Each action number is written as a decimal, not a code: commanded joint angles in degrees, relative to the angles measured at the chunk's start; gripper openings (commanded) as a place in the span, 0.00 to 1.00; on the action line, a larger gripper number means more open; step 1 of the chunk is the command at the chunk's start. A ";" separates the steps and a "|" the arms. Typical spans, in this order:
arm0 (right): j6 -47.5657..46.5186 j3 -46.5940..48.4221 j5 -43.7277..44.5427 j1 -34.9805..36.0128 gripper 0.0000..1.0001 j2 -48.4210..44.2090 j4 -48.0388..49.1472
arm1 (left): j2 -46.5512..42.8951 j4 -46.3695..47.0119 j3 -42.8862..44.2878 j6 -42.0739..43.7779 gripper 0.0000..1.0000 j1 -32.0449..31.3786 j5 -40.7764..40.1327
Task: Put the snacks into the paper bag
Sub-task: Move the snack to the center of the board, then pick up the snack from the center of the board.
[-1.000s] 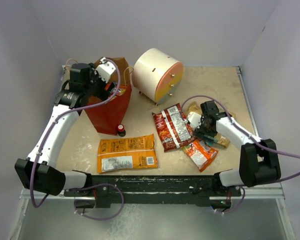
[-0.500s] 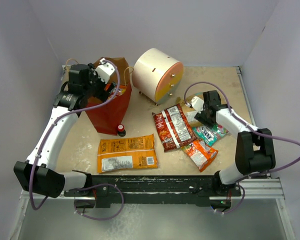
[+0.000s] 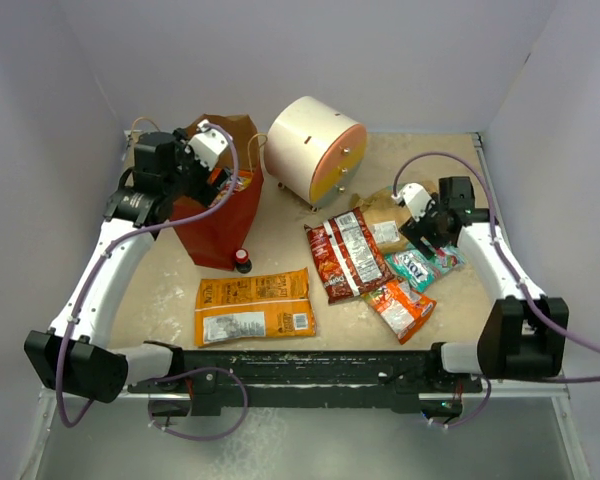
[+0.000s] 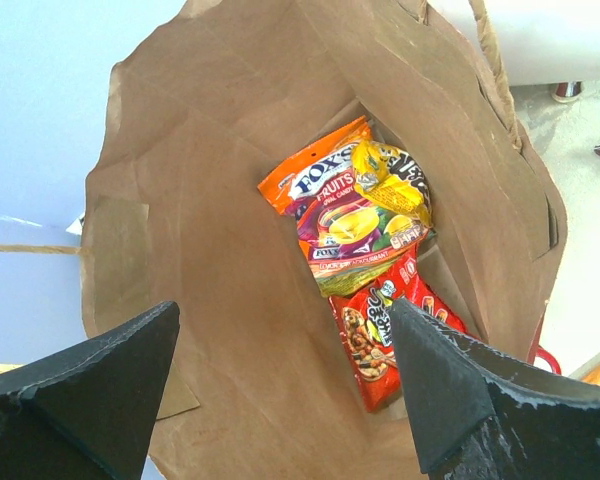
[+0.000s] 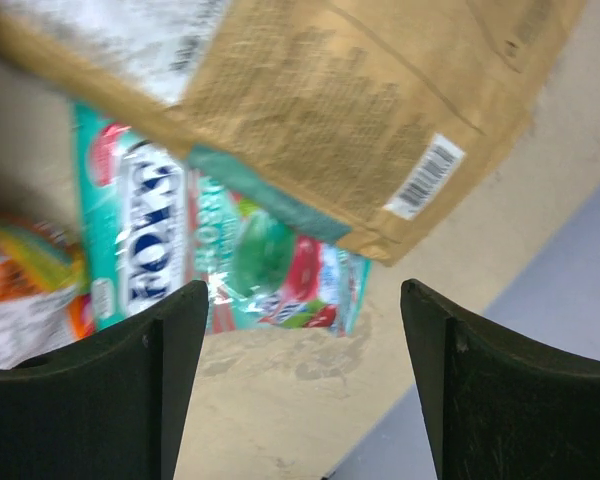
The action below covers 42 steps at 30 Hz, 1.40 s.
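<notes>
The red paper bag [image 3: 216, 226] stands at the back left. My left gripper [image 3: 218, 172] hovers over its mouth, open and empty. In the left wrist view the left gripper [image 4: 282, 308] looks down the brown inside of the bag [image 4: 200, 230] at an orange packet [image 4: 342, 208], a small yellow one [image 4: 385, 182] and a red one [image 4: 388, 325]. On the table lie a large orange packet [image 3: 253, 305], a dark red one [image 3: 345, 254], a tan-brown one [image 3: 378, 214], a teal one [image 3: 418, 266] and a small orange-red one [image 3: 400, 308]. My right gripper [image 3: 432, 238] hangs open just above the teal packet [image 5: 170, 250] and the tan-brown packet [image 5: 380, 110].
A cream cylindrical drawer unit [image 3: 315, 148] stands at the back middle, beside the bag. A tiny dark bottle with a red cap [image 3: 242, 260] sits at the bag's front foot. The grey side wall runs close to the right of the packets.
My right arm has swung back and up, off the small packets, uncovering the teal one. The left gripper has stayed over the bag, shifting only slightly.
</notes>
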 commanded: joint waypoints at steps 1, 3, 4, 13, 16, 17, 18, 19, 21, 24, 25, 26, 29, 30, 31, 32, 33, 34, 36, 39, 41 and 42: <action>-9.01 -1.22 -15.77 -0.14 0.80 -4.80 -14.99 | -1.81 2.73 -0.56 0.39 0.89 0.10 1.33; -12.34 -2.18 -16.78 0.12 0.81 -4.67 -16.50 | -1.65 3.01 -0.62 0.47 0.90 0.10 1.44; -13.13 -2.00 -17.86 0.18 0.81 -3.91 -17.88 | -1.59 3.14 -0.62 0.48 0.90 0.08 1.49; -13.87 -2.60 -19.69 5.77 0.76 3.70 -21.58 | -0.45 4.63 -1.24 1.16 0.90 0.10 1.11; -12.64 -4.36 -17.17 7.94 0.75 4.66 -20.33 | -0.46 4.75 -1.33 1.42 0.90 0.10 1.01; -12.50 -4.61 -16.96 8.10 0.75 5.16 -20.18 | -0.50 4.75 -1.34 1.51 0.90 0.10 0.92; -12.26 -4.87 -16.86 8.20 0.74 5.70 -20.13 | -0.45 4.80 -1.37 1.53 0.91 0.10 0.87; -11.96 -5.14 -16.63 8.33 0.73 6.21 -19.88 | -0.50 4.83 -1.45 1.61 0.91 0.10 0.91; -11.04 -6.02 -15.57 8.60 0.71 6.97 -18.90 | -0.66 4.99 -1.70 1.78 0.91 0.10 0.92; -10.98 -6.66 -15.54 8.65 0.69 7.54 -18.70 | -1.01 5.18 -2.06 1.95 0.91 0.10 0.83; -10.97 -6.53 -15.75 8.65 0.69 7.44 -18.96 | -1.10 5.27 -2.23 2.07 0.91 0.10 0.83; -10.83 -6.33 -16.11 8.65 0.69 7.09 -19.40 | -1.24 5.39 -2.37 2.17 0.91 0.10 0.75; -9.81 -5.79 -17.00 8.65 0.67 5.72 -18.12 | -1.48 5.58 -2.76 2.33 0.91 0.10 0.63; -9.39 -5.57 -18.20 8.65 0.65 5.60 -18.03 | -1.52 5.69 -2.86 2.33 0.91 0.10 0.65; -9.18 -5.36 -19.49 8.65 0.63 5.77 -17.98 | -1.62 5.84 -2.99 2.32 0.91 0.10 0.65; -9.00 -5.20 -20.68 8.65 0.61 6.25 -17.92 | -1.58 5.93 -3.04 2.30 0.91 0.10 0.65; -8.83 -5.07 -21.74 8.65 0.58 6.77 -17.85 | -1.64 5.95 -3.09 2.32 0.91 0.10 0.65; -8.64 -4.97 -22.54 8.65 0.55 7.29 -17.62 | -1.65 5.97 -3.08 2.33 0.91 0.10 0.65; -8.29 -5.11 -23.63 8.65 0.50 8.26 -16.76 | -1.64 5.90 -3.09 2.49 0.92 0.10 0.58; -8.02 -5.59 -24.59 8.65 0.43 9.60 -15.50 | -1.85 5.61 -3.13 2.80 0.92 0.10 0.39; -7.98 -5.83 -24.61 8.65 0.34 10.14 -15.25 | -1.96 5.56 -3.08 2.99 0.92 0.10 0.23; -7.70 -5.56 -24.82 8.65 0.23 9.83 -16.02 | -2.27 5.46 -2.87 3.24 0.92 0.10 0.22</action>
